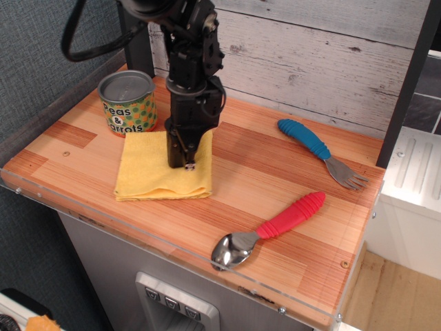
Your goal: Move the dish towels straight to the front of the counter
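Observation:
The dish towels are one folded yellow cloth (148, 172) lying flat on the wood-plank counter (227, 172), just in front of the can at the left. My gripper (181, 162) points straight down with its fingers pressed together onto the towel's right part. The fingers look shut, with the towel pinned or pinched under the tips. The contact itself is hidden by the fingers.
A "Peas & Carrots" can (127, 103) stands just behind the towel, nearly touching it. A blue-handled fork (318, 150) lies at the back right. A red-handled spoon (270, 229) lies near the front right. A clear acrylic rim (103, 221) lines the front edge.

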`<state>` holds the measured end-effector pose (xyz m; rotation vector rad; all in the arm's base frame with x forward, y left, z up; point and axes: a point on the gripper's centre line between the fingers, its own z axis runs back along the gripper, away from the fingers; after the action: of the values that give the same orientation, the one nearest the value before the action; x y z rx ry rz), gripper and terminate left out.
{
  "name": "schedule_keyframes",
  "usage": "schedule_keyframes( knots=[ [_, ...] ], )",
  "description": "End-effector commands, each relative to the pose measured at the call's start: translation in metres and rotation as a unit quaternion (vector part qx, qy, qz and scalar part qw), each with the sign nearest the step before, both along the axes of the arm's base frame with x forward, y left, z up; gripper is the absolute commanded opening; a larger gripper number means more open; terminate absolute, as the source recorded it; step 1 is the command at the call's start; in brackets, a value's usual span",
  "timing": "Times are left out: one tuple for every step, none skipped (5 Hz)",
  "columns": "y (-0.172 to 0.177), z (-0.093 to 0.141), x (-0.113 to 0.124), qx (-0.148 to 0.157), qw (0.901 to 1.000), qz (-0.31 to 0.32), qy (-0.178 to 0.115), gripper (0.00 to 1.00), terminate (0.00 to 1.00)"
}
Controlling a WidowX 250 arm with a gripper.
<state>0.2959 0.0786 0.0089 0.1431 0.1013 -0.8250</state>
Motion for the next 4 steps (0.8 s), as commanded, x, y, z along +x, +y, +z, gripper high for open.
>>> schedule_keyframes(
  knots=[
    [0.019, 0.016, -0.023, -0.023, 0.9991, -0.022, -0.028, 0.00, 0.00],
    [0.025, 0.016, -0.031, -0.022, 0.9993, -0.023, -0.021, 0.00, 0.00],
    [0.032, 0.014, -0.030, -0.022, 0.9994, -0.016, -0.024, 0.00, 0.00],
    [0.040, 0.015, -0.031, -0.015, 0.9993, -0.001, -0.035, 0.00, 0.00]
  ],
)
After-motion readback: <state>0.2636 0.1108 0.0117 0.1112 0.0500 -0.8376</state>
